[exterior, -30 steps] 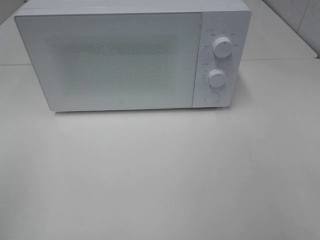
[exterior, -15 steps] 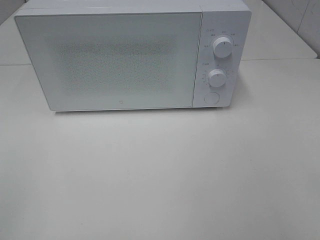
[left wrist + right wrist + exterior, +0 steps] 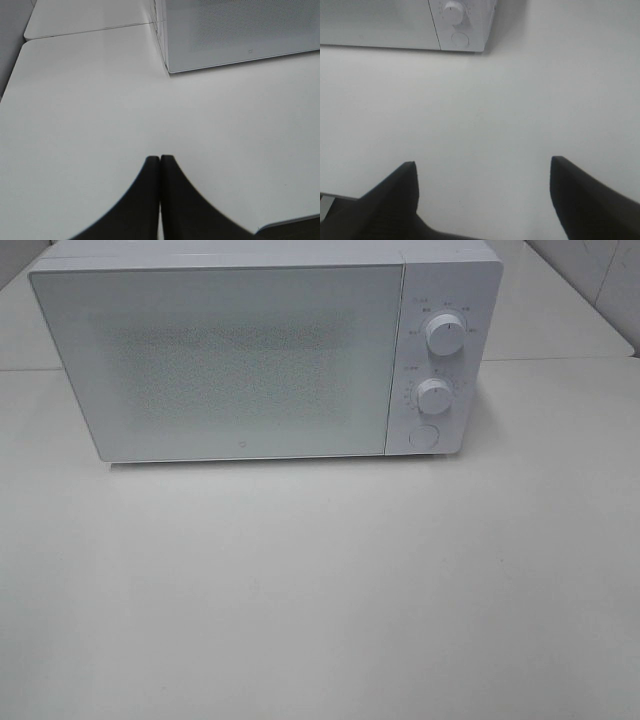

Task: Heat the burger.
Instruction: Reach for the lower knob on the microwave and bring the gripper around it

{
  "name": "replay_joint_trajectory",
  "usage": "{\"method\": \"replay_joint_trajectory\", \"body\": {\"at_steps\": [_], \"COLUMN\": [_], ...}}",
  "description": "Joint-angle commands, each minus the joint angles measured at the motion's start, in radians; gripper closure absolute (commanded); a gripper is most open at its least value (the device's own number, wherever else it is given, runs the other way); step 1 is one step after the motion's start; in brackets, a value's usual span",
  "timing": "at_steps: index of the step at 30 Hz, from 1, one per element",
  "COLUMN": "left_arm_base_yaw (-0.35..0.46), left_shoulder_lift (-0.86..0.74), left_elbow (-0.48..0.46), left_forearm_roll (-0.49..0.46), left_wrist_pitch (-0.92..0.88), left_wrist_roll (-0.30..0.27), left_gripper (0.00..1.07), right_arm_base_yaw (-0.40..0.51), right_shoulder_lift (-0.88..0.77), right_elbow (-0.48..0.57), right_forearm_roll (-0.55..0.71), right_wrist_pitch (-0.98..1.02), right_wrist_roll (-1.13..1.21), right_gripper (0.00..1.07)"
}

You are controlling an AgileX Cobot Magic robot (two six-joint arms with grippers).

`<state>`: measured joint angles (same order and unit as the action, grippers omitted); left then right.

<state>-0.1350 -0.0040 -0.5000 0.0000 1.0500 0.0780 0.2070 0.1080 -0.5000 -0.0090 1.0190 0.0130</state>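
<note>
Your microwave stands shut toward the table's far edge, with bare tabletop running wide from its front to the near edge. The burger shows in no view, so you cannot tell where it is. Only the wrist views show your grippers: the left gripper is clenched on nothing, fingertips touching, off the microwave's left front corner, while the right gripper is spread wide and holds nothing, facing the lower knob and round button.

The microwave stands at the back of the worktop, and its shut door bars the way inside. In front of it the worktop's whole near stretch lies open to a reach. A strip past its knobs is free too.
</note>
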Motion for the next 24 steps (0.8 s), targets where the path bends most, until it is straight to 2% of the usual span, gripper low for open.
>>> {"method": "replay_joint_trajectory", "body": {"at_steps": [1,5,15,24], "left_arm_base_yaw": [0.003,0.003,0.003,0.003], "left_shoulder_lift": [-0.023,-0.023,-0.023,-0.023], "left_elbow": [0.003,0.003,0.003,0.003], "left_forearm_roll": [0.000,0.000,0.000,0.000], "left_wrist_pitch": [-0.015,-0.015,-0.015,-0.015], "left_wrist_roll": [0.002,0.002,0.002,0.002], "left_gripper": [1.06,1.06,1.06,1.06], "right_arm_base_yaw": [-0.004,-0.004,-0.004,-0.004], "right_shoulder_lift": [0.077,0.165,0.366,0.531], "right_elbow": [-0.011,-0.031,-0.030,-0.030], "right_forearm_roll": [-0.005,-0.005,-0.008,-0.008], "right_wrist_pitch": [-0.030,-0.109,-0.486,-0.695], "right_wrist_roll": [0.009,0.009,0.005,0.005], "right_gripper": [0.38,0.38,0.38,0.38]}}
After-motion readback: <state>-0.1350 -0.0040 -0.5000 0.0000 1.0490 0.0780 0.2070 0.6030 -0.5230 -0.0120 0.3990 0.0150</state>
